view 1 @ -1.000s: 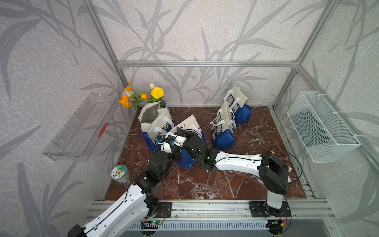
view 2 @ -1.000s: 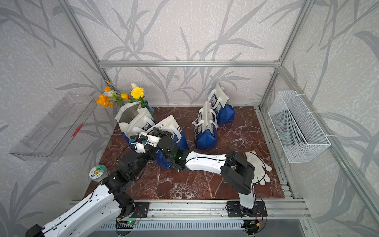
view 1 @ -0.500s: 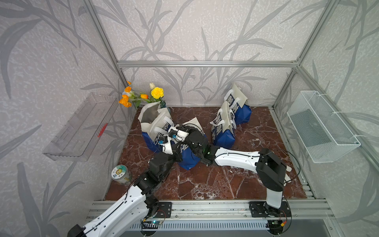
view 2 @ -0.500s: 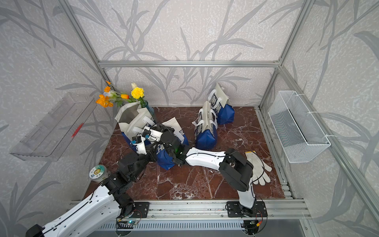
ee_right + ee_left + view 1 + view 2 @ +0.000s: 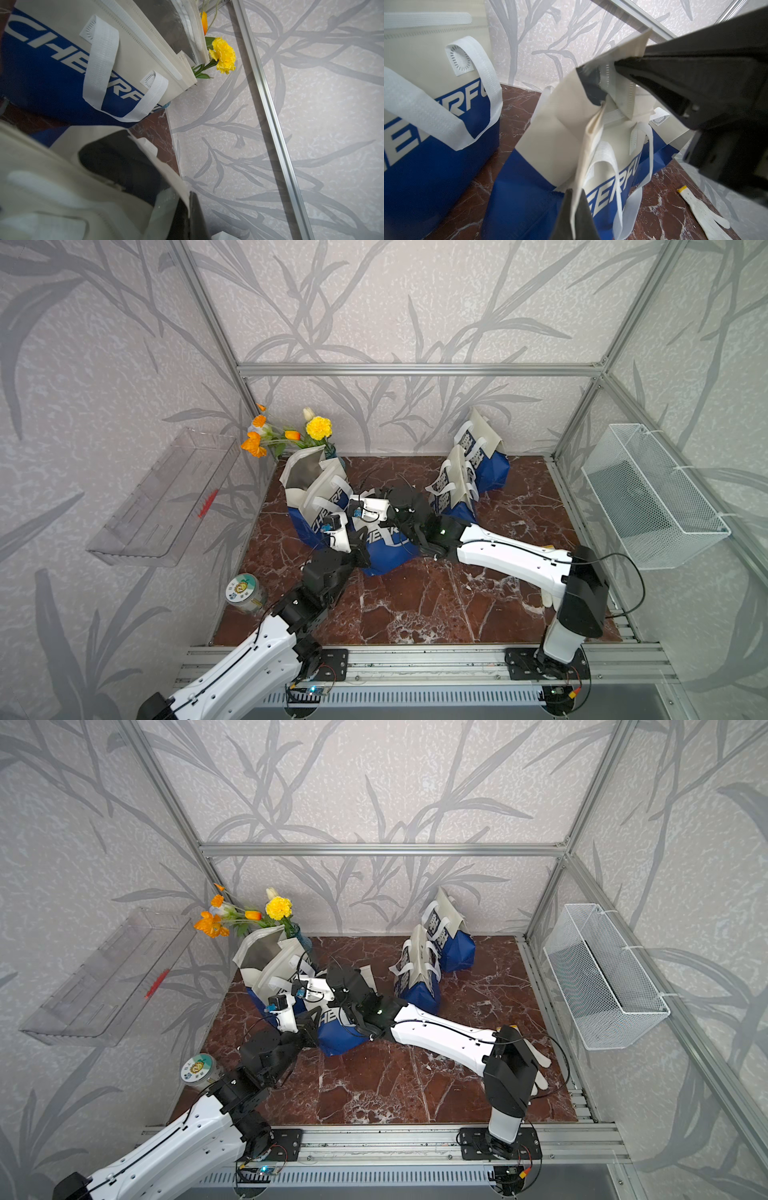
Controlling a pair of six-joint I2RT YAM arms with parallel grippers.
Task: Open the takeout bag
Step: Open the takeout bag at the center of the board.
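Nearest the front edge, the left arm [image 5: 249, 659] had its jaws pinched shut on the near lip of the takeout bag [image 5: 390, 551], which sat left of the middle of the counter [image 5: 415, 614]. The right arm [image 5: 511, 558] had its jaws clamped tight on the opposite lip, so I'd guess the idea was pulling the mouth apart. Behind it, toward the far left corner, another bag [image 5: 324, 483] stood open.

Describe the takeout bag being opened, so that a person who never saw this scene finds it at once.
On the brown marble table are four blue-and-cream takeout bags. The one meant is the middle bag, nearest the front, between the open bag beside the flowers and the back-right pair. Only it has its cream top pinched by the left end effector and the right end effector.
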